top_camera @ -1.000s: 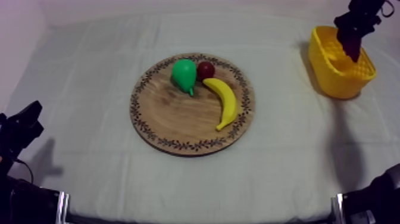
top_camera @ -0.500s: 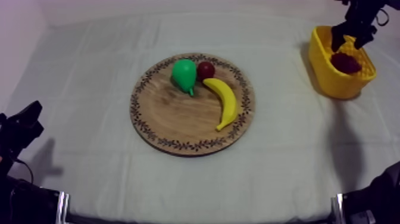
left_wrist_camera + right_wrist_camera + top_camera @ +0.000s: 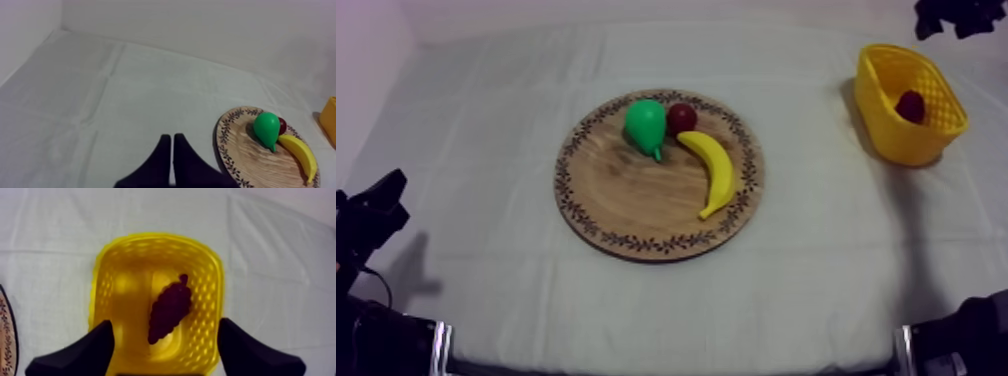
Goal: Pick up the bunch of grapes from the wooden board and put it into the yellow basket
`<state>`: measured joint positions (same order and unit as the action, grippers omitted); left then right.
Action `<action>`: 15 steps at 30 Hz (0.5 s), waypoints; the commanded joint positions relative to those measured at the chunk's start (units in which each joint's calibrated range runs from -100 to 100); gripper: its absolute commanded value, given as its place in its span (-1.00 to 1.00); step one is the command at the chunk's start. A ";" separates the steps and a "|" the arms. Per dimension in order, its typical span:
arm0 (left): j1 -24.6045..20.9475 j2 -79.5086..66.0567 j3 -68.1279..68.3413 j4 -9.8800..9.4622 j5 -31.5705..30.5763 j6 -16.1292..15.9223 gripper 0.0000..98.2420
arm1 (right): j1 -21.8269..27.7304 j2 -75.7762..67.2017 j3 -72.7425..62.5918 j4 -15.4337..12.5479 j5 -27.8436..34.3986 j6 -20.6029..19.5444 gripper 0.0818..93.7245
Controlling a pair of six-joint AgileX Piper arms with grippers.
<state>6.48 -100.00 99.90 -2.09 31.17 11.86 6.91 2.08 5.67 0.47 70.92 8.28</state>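
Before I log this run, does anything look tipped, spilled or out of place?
Nothing stands out. The bunch of grapes lies inside the upright yellow basket; the pear, banana and small red fruit sit on the wooden board. The right gripper hangs above the basket, jaws open.

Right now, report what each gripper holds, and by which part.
Nothing is held: right gripper open above the yellow basket where the bunch of grapes lies, left gripper shut on nothing.

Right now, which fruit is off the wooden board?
The bunch of grapes, inside the yellow basket; pear, banana and small red fruit lie on the board.
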 commanded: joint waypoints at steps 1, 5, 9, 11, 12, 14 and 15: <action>0.00 0.00 -0.02 -0.04 -0.05 -0.01 -1.00 | 0.23 -9.14 4.63 -0.20 -2.95 0.08 0.17; 0.00 0.00 -0.02 -0.04 -0.05 -0.01 -1.00 | 0.45 -17.69 12.42 -0.05 -7.07 0.28 0.13; 0.00 0.00 -0.02 -0.04 -0.05 -0.01 -1.00 | 0.43 -26.27 21.53 -0.09 -12.06 0.50 0.06; 0.00 0.00 -0.02 -0.04 -0.05 -0.01 -1.00 | 0.40 -30.55 26.25 -0.27 -14.27 0.75 0.03; 0.00 0.00 -0.02 -0.04 -0.05 -0.01 -1.00 | 0.36 -32.65 28.53 -0.35 -15.18 0.86 0.01; 0.00 0.00 -0.02 -0.04 -0.05 -0.01 -1.00 | 0.20 -36.74 32.92 -0.41 -16.90 0.95 -0.01; 0.00 0.00 -0.02 -0.04 -0.05 -0.01 -1.00 | 0.09 -38.72 35.07 -0.41 -17.84 0.91 -0.02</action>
<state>6.48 -100.00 99.90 -2.09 31.17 11.86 7.12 -30.22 34.09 0.00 54.61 9.20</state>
